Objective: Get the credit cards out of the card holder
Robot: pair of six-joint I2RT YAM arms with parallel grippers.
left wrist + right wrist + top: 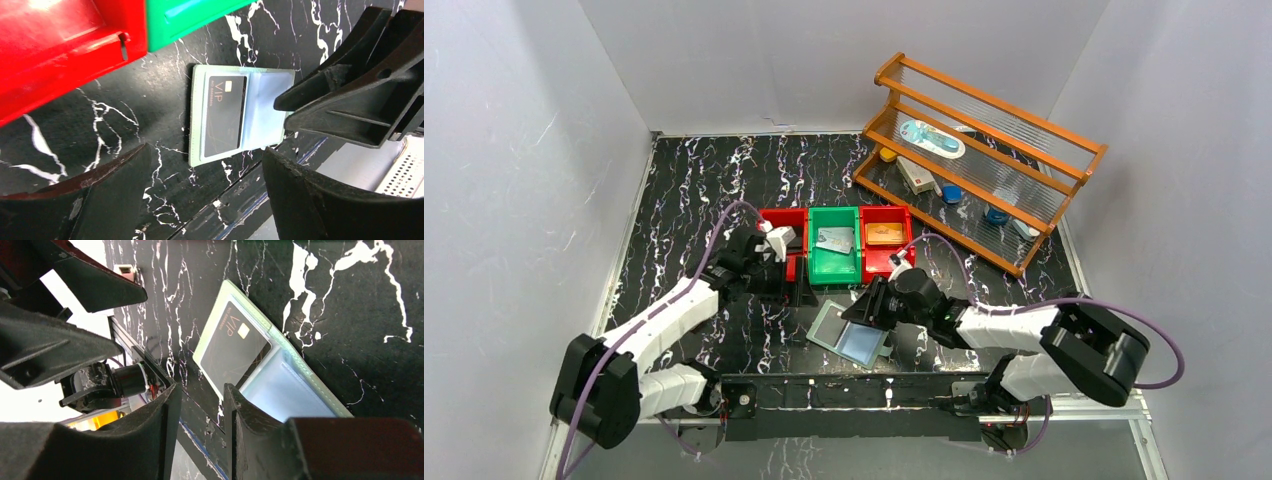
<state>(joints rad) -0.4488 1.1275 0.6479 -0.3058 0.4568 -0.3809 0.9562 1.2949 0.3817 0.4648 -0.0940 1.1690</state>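
White walls are enclosing a black, white-veined worktop [704, 180], with a wooden rack [984, 150] standing at its back right. Three bins are sitting in a row near the middle: a red bin [789, 218] on the left, a green bin [836, 272] holding a silvery grey card [835, 240], and a second red bin [889, 214] holding a tan-gold card [884, 234]. The card holder [851, 335] is lying open and flat on the worktop just in front of the bins, between the two arms, its pale blue sleeves facing up. A dark card [225, 115] marked VIP is sitting inside one sleeve, while the sleeve beside it is showing only clear plastic. The right tool [200, 425] is hanging low over the holder, its jaws standing a narrow gap apart with nothing between them. In the left wrist view one of its fingertips [281, 103] is appearing to touch the clear sleeve. The left tool [200, 200] is hovering just in front of the left red bin, its jaws spread wide and grasping nothing.
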